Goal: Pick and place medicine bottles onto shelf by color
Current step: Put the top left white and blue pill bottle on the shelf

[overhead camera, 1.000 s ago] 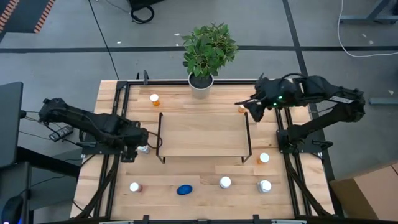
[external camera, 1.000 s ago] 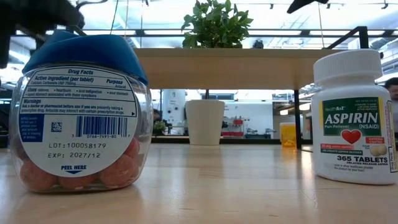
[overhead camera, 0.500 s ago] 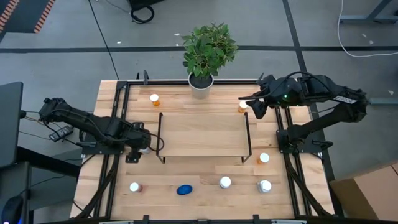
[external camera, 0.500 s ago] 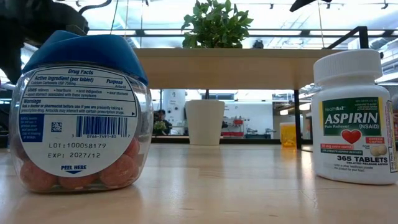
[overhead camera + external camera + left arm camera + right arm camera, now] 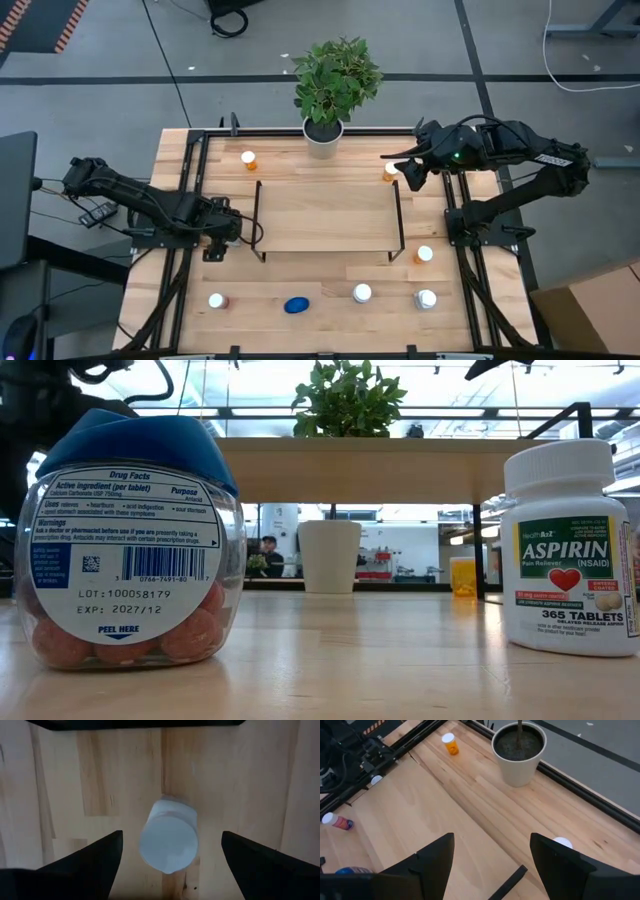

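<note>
While left gripper [image 5: 169, 851] gapes, round white-capped bottle [image 5: 169, 841] between; seemingly untouched.

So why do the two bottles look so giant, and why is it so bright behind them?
In the low view the blue-capped bottle and the aspirin bottle stand right by the camera, so they loom large; bright windows behind leave the shelf shaded. In the left wrist view the white cap looks soft-edged.
</note>
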Robot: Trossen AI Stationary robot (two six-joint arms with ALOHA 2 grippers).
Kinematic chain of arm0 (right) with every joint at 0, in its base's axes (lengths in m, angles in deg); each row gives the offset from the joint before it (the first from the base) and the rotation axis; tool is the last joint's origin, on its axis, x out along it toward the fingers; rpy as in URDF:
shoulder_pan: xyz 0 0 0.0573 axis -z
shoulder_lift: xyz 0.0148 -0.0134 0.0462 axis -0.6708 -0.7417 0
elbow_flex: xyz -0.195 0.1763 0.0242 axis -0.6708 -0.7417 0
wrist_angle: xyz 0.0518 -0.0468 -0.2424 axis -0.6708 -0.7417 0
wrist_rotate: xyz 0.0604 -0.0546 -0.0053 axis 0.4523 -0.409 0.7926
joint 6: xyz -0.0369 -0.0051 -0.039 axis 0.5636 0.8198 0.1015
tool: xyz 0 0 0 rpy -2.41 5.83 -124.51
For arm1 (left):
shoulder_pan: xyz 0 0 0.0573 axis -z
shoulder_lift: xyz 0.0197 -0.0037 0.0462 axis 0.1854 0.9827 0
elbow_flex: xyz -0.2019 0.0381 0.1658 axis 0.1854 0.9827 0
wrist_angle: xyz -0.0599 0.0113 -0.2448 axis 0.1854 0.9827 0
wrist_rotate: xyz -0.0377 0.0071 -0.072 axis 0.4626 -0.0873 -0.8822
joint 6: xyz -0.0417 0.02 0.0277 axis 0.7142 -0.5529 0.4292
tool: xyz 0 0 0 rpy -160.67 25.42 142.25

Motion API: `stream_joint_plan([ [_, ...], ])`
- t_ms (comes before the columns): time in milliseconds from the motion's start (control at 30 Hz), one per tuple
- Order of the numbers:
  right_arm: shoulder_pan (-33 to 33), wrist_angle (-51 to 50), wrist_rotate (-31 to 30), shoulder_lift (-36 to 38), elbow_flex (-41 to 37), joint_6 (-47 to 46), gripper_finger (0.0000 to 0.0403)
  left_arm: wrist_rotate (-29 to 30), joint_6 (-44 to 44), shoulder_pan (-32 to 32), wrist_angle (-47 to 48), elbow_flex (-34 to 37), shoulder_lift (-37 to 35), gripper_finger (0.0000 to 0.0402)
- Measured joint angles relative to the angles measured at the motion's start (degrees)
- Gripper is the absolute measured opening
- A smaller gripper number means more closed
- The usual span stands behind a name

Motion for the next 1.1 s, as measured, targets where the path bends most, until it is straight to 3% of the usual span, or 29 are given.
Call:
stream_joint_plan([
  [467,0.0,0.0,0.0,0.0,0.0,0.0,0.0269,0.0,4.9,0.0,-0.2,0.0,0.0,0.0345],
  [867,0.0,0.0,-0.5,0.0,0.0,0.1,0.0269,-3.1,17.8,0.0,-0.4,4.3,0.0,0.0345],
  [1100,0.0,0.0,-0.7,0.0,0.0,0.2,0.0269,-3.1,18.1,0.0,-2.6,4.1,0.0,0.0345],
])
